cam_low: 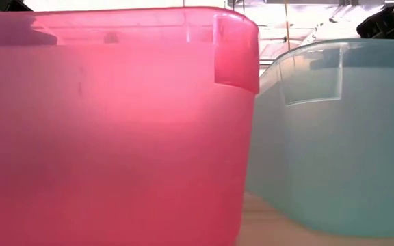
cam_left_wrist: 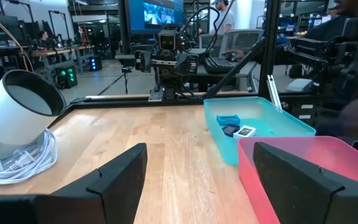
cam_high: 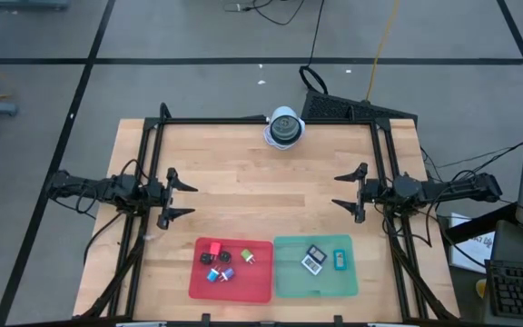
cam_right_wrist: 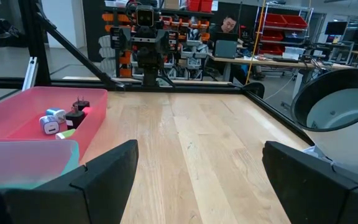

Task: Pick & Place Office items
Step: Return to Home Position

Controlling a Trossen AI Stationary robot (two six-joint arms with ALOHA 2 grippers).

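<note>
The left tool (cam_high: 193, 200) and right tool (cam_high: 335, 191) stood spread and empty; small multicoloured office items (cam_high: 221, 263) lay in a red plastic tray (cam_high: 194, 291), five o'clock from the nearer left tool.

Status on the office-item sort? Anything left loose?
Looks done: small pieces sit in the red bin, and the dark square and teal piece sit in the green bin. In hand: nothing. The left hand and right hand are open and empty, at opposite sides of the table. Left: no loose piece shows on it; only the white domed object stands at the far edge.
</note>
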